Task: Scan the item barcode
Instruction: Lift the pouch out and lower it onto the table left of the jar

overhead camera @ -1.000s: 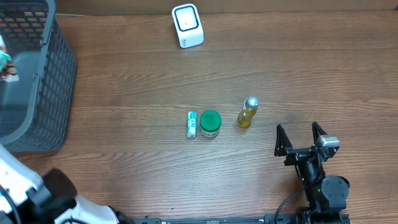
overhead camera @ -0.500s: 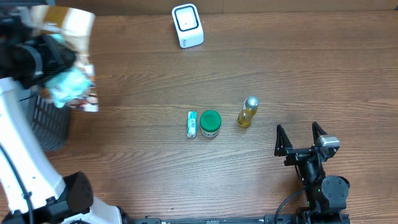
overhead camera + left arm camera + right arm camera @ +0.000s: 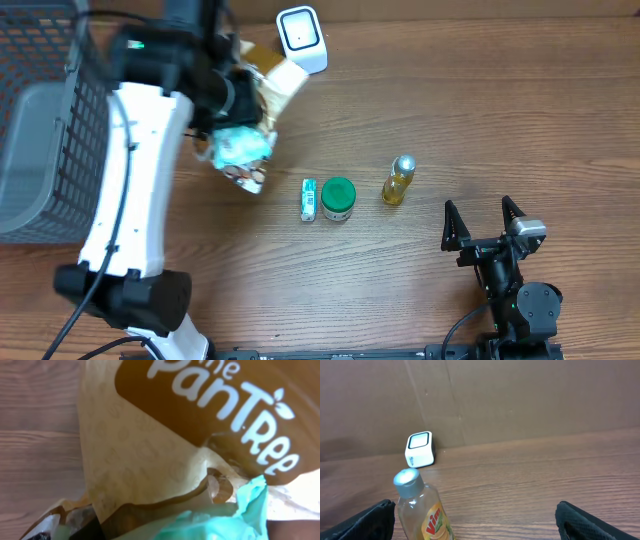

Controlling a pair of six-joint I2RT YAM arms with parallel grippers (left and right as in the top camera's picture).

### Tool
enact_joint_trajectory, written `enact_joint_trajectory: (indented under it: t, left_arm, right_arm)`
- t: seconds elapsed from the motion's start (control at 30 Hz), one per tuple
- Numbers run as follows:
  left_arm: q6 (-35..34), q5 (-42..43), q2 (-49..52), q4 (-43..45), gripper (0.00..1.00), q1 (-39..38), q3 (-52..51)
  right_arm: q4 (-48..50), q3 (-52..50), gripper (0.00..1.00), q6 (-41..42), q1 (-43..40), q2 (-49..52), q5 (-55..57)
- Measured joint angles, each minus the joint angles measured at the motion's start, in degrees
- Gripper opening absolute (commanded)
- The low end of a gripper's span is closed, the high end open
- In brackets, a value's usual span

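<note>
Wooden worktop (image 3: 480, 110): left end effector (image 3: 240, 105) clamped on snack bag (image 3: 243, 150) near scanner (image 3: 301, 40). Lower bag to worktop, then let go. Right end effector (image 3: 478, 206) apart.

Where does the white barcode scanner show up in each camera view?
Overhead: scanner at top centre, just right of the brown bag.
Left wrist: not in it; the brown bag fills the frame.
Right wrist: scanner left of centre, behind the bottle.
Shared landmark: the silver-capped bottle, seen overhead and from the right wrist.
</note>
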Motion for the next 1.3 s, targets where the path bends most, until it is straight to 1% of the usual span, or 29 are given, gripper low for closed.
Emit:
enact_joint_trajectory:
  t: [0.2,0.37,0.43,0.57,0.7,0.8,0.97,1.0,1.03,1.1,1.17,1.2,1.3]
  left_arm:
    - [-5.81,-4.59,0.66,7.82,0.05,-5.27,-13.75]
    - [-13.38,-9.44,0.68,12.81,0.06,-5.88,-22.86]
    - [-16.65,-10.82,0.72,16.63,0.06,-5.86,-27.76]
    - [-19.23,-10.97,0.72,24.52,0.07,-5.90,-35.95]
    - [-20.13,-10.93,0.74,29.70,0.08,-5.90,-43.12]
    - [-20.68,-10.93,0.74,32.52,0.09,-5.90,-46.01]
    - [-20.65,-10.93,0.74,34.95,0.11,-5.90,-47.39]
    - [-20.65,-10.93,0.74,35.15,0.13,-5.90,-47.41]
    - [-20.65,-10.93,0.74,35.23,0.18,-5.90,-47.43]
    - [-20.65,-10.95,0.74,35.21,0.24,-5.90,-47.45]
    - [-20.65,-10.95,0.74,35.21,0.26,-5.90,-47.45]
    - [-20.65,-10.95,0.74,35.21,0.30,-5.90,-47.45]
    - [-20.65,-10.95,0.74,35.23,0.35,-5.90,-47.45]
  right_arm:
    - [-0.04,0.00,1.00,0.00,0.00,0.00,-0.02]
    - [-0.04,0.00,1.00,0.00,0.00,0.00,-0.02]
    - [0.00,0.00,1.00,0.02,0.00,0.00,-0.02]
    - [-0.04,0.00,1.00,-0.02,0.00,0.00,-0.02]
    - [-0.04,0.00,1.00,0.00,0.00,0.00,0.00]
    - [-0.02,0.00,1.00,0.02,0.00,0.00,-0.02]
    - [-0.04,0.00,1.00,0.00,0.00,0.00,-0.02]
    - [-0.02,0.00,1.00,-0.02,0.00,0.00,-0.02]
    - [-0.04,0.00,1.00,0.00,0.00,0.00,0.00]
    - [-0.04,0.00,1.00,0.02,0.00,0.00,-0.02]
    - [-0.04,0.00,1.00,0.00,0.00,0.00,-0.02]
    - [-0.02,0.00,1.00,0.00,0.00,0.00,-0.02]
    - [-0.02,0.00,1.00,0.00,0.00,0.00,-0.02]
